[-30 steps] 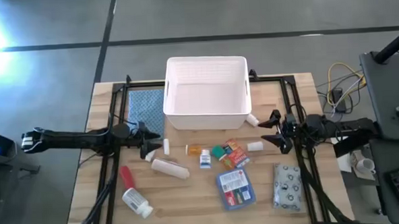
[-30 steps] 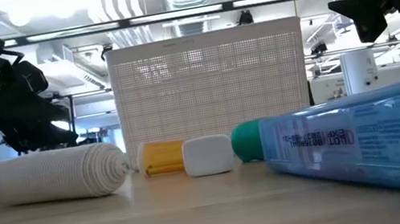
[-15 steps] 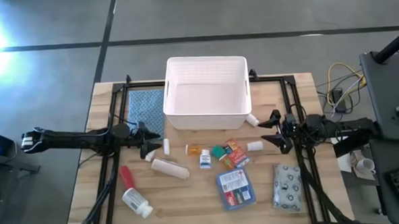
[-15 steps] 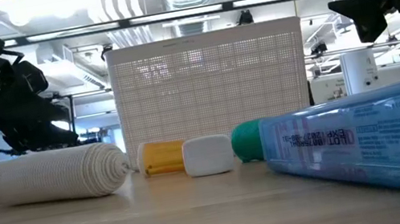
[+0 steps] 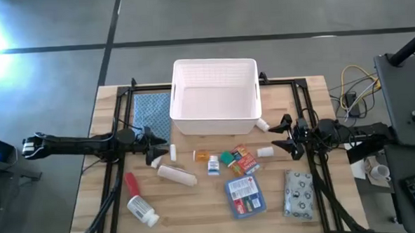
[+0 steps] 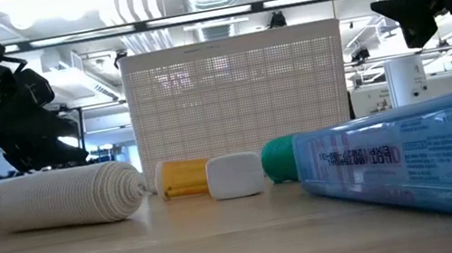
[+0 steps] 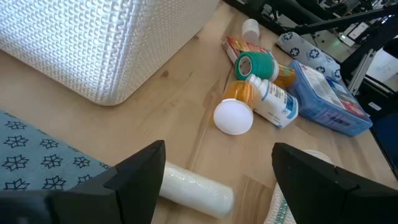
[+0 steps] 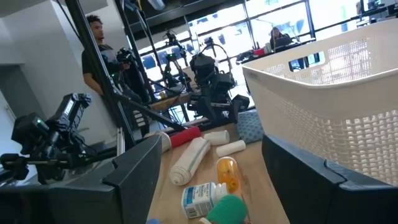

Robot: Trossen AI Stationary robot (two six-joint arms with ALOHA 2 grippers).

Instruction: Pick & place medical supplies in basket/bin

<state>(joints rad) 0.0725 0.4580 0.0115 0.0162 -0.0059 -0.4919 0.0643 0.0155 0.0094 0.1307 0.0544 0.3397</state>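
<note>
The white slotted basket (image 5: 215,95) stands at the table's far middle. Near of it the supplies lie on the wood: a white roll (image 5: 177,175), an orange vial (image 5: 201,155), small coloured boxes (image 5: 243,159), a flat blue pack (image 5: 244,196), a patterned pouch (image 5: 298,193), a red tube (image 5: 131,183) and a white pill bottle (image 5: 142,210). My left gripper (image 5: 158,148) hovers open left of the supplies, above a small white cylinder (image 7: 194,187). My right gripper (image 5: 284,135) hovers open to their right, near a small white vial (image 5: 265,152).
A blue patterned cloth (image 5: 151,109) lies left of the basket. Black frame rails (image 5: 115,145) run along both table sides. Another small white vial (image 5: 262,124) lies by the basket's near right corner. People and equipment (image 8: 99,50) stand in the room beyond.
</note>
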